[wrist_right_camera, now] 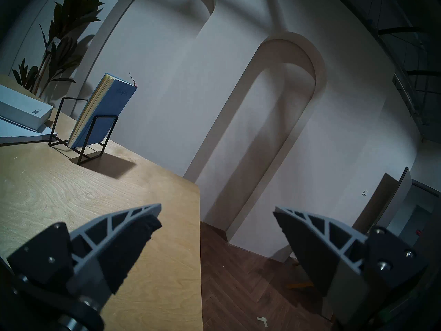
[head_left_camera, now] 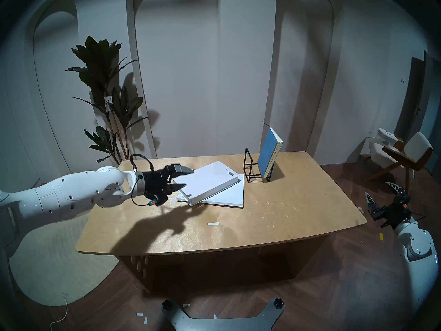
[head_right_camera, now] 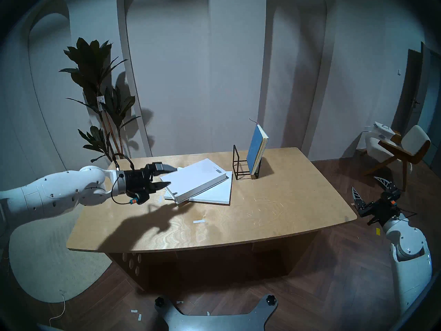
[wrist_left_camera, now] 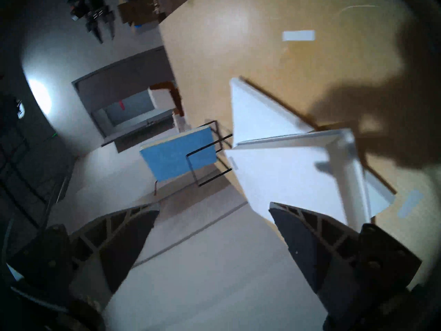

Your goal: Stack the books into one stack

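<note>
**Two white books stacked, blue notebook in the rack**

On the wooden counter (head_left_camera: 286, 204) the thick white hardcover (head_left_camera: 207, 181) lies flat on top of the large thin white booklet (head_left_camera: 229, 196), turned at an angle so the booklet's corners show beneath it. The hardcover's near corner juts past the booklet's edge. Just to their right stands the black wire rack (head_left_camera: 256, 167), and the blue-covered notebook (head_left_camera: 268, 155) stands on edge in its right-hand slot, leaning to the right, with a thin ribbon marker sticking out at the top.

The left gripper (head_left_camera: 186, 178) hovers above the counter at the left edge of the white books, pointing towards them roughly level; its jaws are spread wide and grasp nothing, one finger above the hardcover's far-left corner, the other off its near-left side. Neither finger touches the book.

The right gripper (head_left_camera: 381, 192) hangs off the counter's right end, above the floor, its jaws released and empty.

A small strip of white tape (head_left_camera: 213, 224) lies on the counter in front of the books.
</note>
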